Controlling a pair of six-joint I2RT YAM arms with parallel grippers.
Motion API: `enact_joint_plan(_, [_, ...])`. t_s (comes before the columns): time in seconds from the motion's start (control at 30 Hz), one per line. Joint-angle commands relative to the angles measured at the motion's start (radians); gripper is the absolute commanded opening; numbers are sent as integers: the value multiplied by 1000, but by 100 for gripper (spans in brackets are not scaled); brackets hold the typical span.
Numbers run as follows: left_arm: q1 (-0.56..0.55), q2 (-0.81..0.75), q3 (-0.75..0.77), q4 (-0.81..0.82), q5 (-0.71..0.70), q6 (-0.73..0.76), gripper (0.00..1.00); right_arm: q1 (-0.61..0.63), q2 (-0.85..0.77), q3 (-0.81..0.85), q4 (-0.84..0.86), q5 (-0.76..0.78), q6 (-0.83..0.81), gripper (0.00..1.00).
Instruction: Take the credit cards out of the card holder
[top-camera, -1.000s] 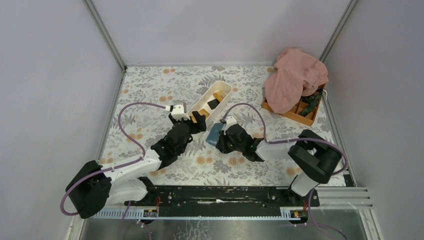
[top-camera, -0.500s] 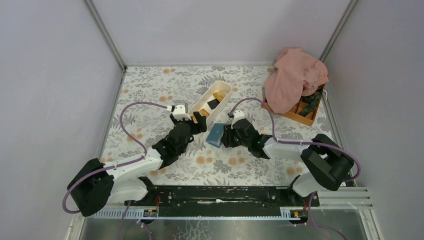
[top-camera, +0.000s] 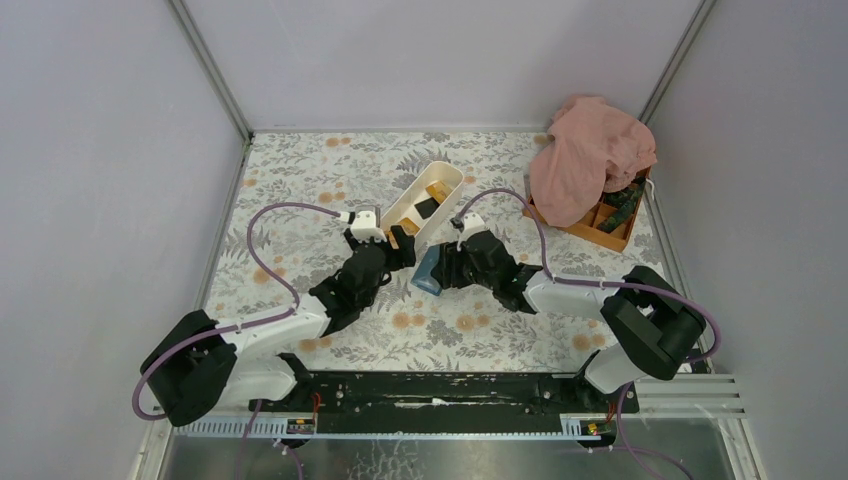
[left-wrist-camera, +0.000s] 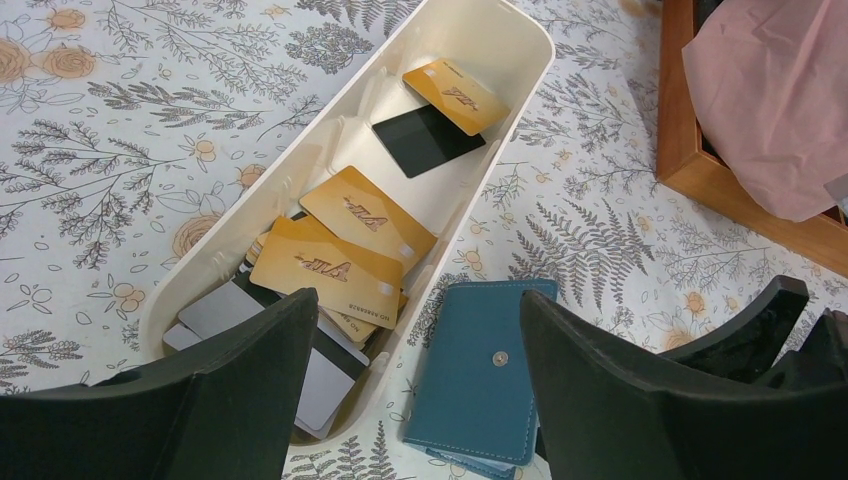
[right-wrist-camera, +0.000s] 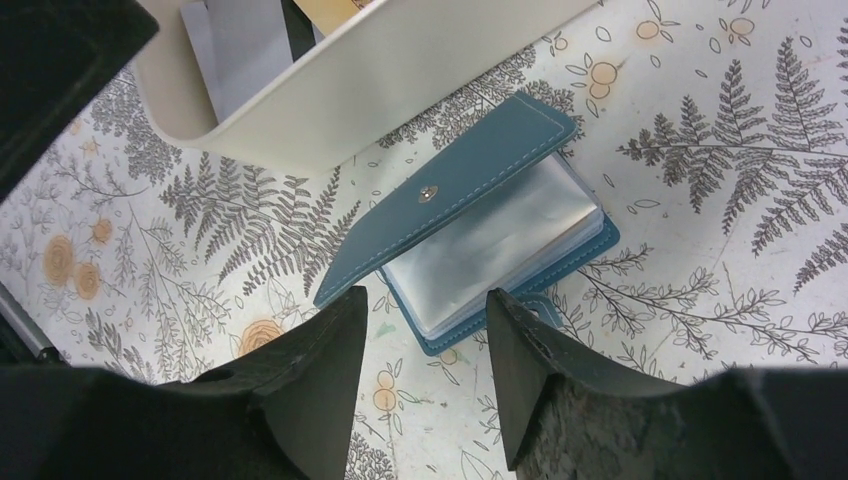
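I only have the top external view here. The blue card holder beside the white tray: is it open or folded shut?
Observer: The right wrist view shows the card holder lying with its cover ajar and grey sleeves showing.
Operator: Is the right gripper holding it?
Observer: No. The right gripper is open above it, not closed on it.
Operator: What is in the tray?
Observer: The left wrist view shows orange-yellow cards, a black card and grey cards in the white tray.
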Motion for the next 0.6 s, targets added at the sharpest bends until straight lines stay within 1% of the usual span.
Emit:
enact_joint_plan(0.0, [2,6,26,45,-11,-2,80,-2,-7,34,79,-20,24,54])
enact_joint_plan(0.17, [1,9,28,44,-8,-4,80,-2,28,48,118,-37,51,53])
enact_joint_plan(0.3, [1,9,28,42,-10,-4,80,-2,18,37,148,-22,84,53])
enact_joint_plan(0.57, [1,10,32,37,3,-9,80,-2,-3,-6,182,11,170,58])
